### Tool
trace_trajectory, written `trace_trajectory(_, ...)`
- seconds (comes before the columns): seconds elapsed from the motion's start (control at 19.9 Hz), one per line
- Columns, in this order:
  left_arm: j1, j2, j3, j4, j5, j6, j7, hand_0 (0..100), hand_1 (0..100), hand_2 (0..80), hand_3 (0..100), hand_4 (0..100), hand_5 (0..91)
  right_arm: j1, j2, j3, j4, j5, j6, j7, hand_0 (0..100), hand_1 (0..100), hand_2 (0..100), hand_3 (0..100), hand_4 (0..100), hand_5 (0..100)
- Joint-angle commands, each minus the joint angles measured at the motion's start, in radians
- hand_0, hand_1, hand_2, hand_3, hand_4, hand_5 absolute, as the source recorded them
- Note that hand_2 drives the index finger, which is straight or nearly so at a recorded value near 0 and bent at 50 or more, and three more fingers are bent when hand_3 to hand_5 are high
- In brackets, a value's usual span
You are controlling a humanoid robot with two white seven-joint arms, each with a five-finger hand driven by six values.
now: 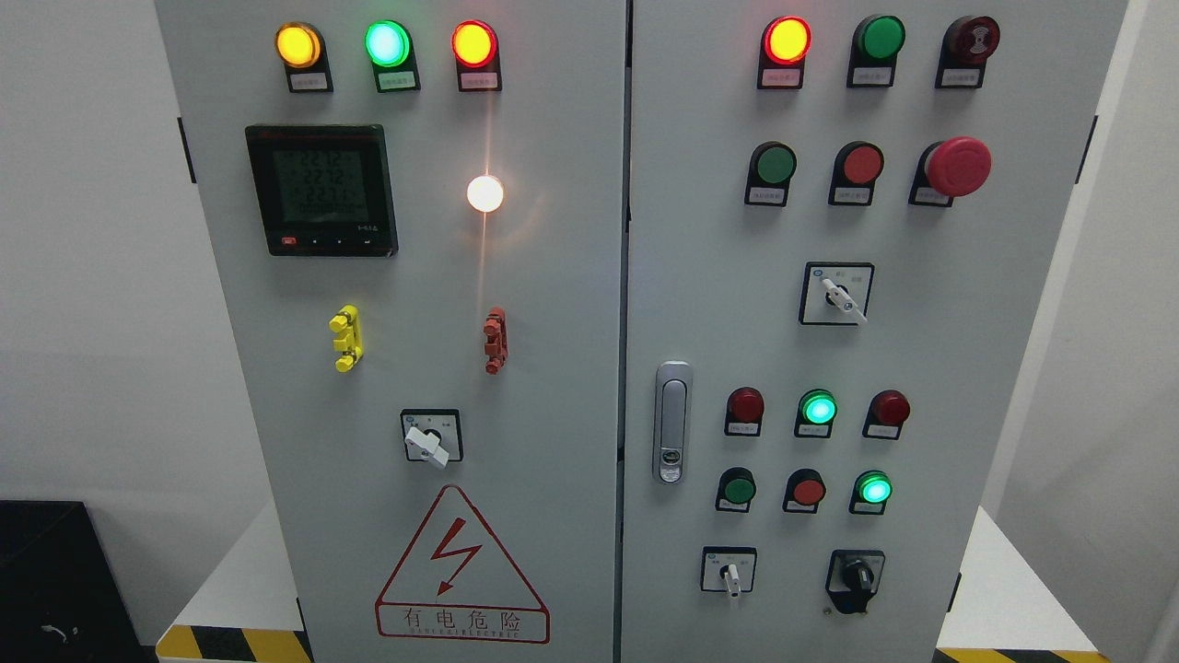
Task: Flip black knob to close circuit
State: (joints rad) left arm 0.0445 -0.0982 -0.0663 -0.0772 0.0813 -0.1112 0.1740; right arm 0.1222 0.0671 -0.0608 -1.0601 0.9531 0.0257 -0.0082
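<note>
Sitting untouched, black knob low on cabinet.

Grey cabinet, two doors. Left door: meter, yellow lamp, green lamp, white light glaring, warning triangle low down. Right door — red mushroom button at upper right, latch by the seam. Black box at lower left.

No part of the robot's body shows in the head view: neither the left hand nor the right hand, nor either arm, comes in at the lower edge or the sides of the frame. Its colours, shapes, cables, screws and markings cannot be told from this picture.
</note>
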Motion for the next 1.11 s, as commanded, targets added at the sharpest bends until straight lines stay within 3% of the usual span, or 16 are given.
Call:
trace_trajectory(0.0, 0.0, 0.0, 0.0, -0.001, 0.0, -0.001, 0.001, 12, 56, 0.0, 0, 0, 0.0, 0.002, 0.026, -0.042, -0.38, 0.091, 0.023, 0.007, 0, 0, 78, 100, 83, 70)
trace_trajectory(0.3, 0.0, 0.0, -0.001, -0.001, 0.0, -0.001, 0.001, 12, 56, 0.0, 0, 0, 0.0, -0.001, 0.037, -0.044, -0.538, 0.157, 0.054, 0.011, 0, 0, 89, 100, 91, 82)
trace_trajectory(0.55, 0.0, 0.0, 0.0, 0.001, 0.0, -0.001, 0.001, 12, 56, 0.0, 0, 0, 0.0, -0.018, 0.036, -0.045, -0.638, 0.249, 0.098, 0.053, 0, 0, 95, 100, 95, 89)
trace_trajectory(0.65, 0.0, 0.0, -0.001, 0.001, 0.0, -0.001, 0.002, 12, 56, 0.0, 0, 0, 0.0, -0.029, 0.036, -0.045, -0.667, 0.265, 0.134, 0.098, 0, 0, 95, 100, 96, 90)
trace_trajectory(0.75, 0.0, 0.0, 0.0, -0.001, 0.0, -0.001, 0.002, 12, 56, 0.0, 0, 0, 0.0, -0.056, 0.036, -0.045, -0.684, 0.279, 0.157, 0.114, 0, 0, 95, 100, 97, 92)
trace_trajectory(0.9, 0.0, 0.0, 0.0, -0.001, 0.0, -0.001, 0.002, 12, 56, 0.0, 0, 0, 0.0, -0.094, 0.036, -0.044, -0.702, 0.285, 0.16, 0.12, 0, 0, 95, 100, 97, 92)
trace_trajectory(1.05, 0.0, 0.0, -0.001, 0.001, 0.0, -0.001, 0.001, 12, 56, 0.0, 0, 0, 0.0, -0.125, 0.036, -0.045, -0.718, 0.319, 0.169, 0.157, 0, 0, 95, 100, 97, 93)
